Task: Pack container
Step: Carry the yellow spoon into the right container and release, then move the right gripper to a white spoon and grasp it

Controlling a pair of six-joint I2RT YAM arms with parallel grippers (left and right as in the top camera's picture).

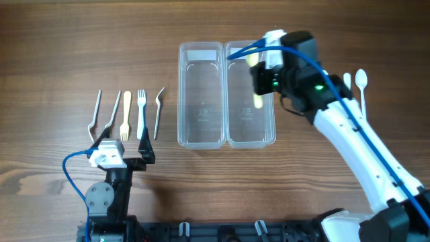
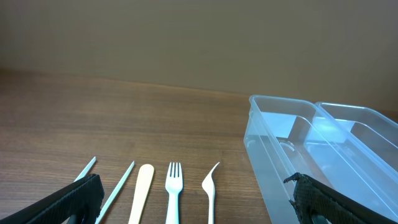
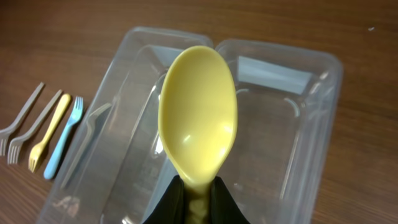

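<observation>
Two clear plastic containers stand side by side mid-table, the left one [image 1: 200,47] and the right one [image 1: 250,142]. My right gripper [image 1: 261,79] hovers over the right container, shut on the handle of a yellow spoon [image 3: 198,115]. In the right wrist view the spoon's bowl points forward above the shared wall of the two containers [image 3: 298,81], and the gripper [image 3: 196,199] pinches its neck. My left gripper [image 1: 124,153] is open near the front edge, below a row of cutlery. A pale blue fork [image 2: 173,186] and a yellow handle [image 2: 142,190] lie ahead of its spread fingers [image 2: 81,199].
The cutlery row left of the containers holds two grey forks [image 1: 96,114], a yellow fork [image 1: 126,114], the blue fork [image 1: 141,111] and another grey fork [image 1: 158,111]. White spoons [image 1: 361,81] lie at the right, beside the right arm.
</observation>
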